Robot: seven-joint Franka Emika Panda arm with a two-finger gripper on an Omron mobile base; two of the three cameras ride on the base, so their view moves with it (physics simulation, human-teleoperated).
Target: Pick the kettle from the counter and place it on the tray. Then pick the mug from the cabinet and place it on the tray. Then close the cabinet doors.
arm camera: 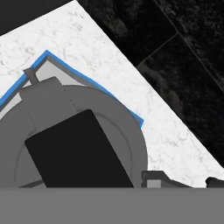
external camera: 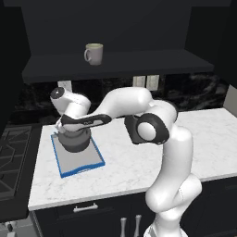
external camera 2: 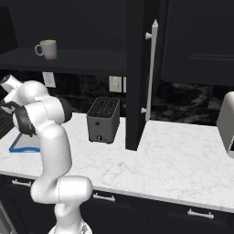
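Grey kettle on the tray

We see the kettle (external camera: 74, 140) sitting on the blue-rimmed tray (external camera: 81, 169), toward the tray's far end. The end effector (external camera: 65, 130) hangs right over the kettle; whether its fingers pinch the kettle's top we cannot tell. Above the tray, the mug (external camera: 94, 53) stands on the cabinet (external camera: 115, 65) shelf. The tray rests on the counter (external camera: 139, 162).
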